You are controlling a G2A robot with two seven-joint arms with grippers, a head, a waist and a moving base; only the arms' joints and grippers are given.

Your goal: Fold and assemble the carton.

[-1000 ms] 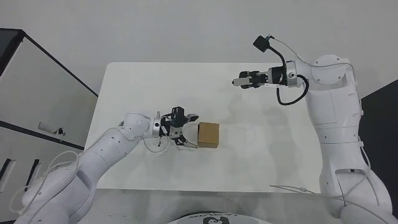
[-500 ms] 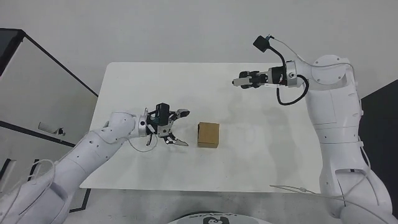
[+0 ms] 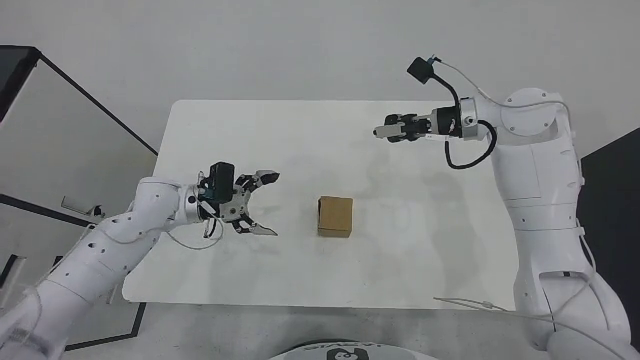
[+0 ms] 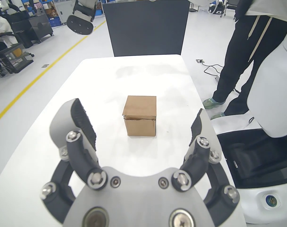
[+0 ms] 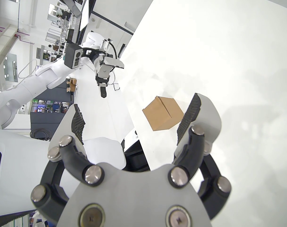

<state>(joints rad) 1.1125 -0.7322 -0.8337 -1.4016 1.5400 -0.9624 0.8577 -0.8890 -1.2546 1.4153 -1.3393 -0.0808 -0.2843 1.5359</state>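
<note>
Sitting shut on table (image 3: 300, 130), carton (image 3: 335, 216) w/ left tool (image 3: 272, 203) spread wide nearby.

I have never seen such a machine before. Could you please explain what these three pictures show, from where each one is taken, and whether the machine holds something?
This is a robot with two white arms, and each arm ends in a gripper with two fingers. One picture looks down from a camera above the arms. The other two come from cameras on the wrists, so each shows its own gripper up close. On the white table stands one small brown carton, folded into a box, and nothing touches it. The left gripper is beside it, open and pointing at it. The right gripper hangs above the far part of the table, also open. Neither holds anything.
</note>
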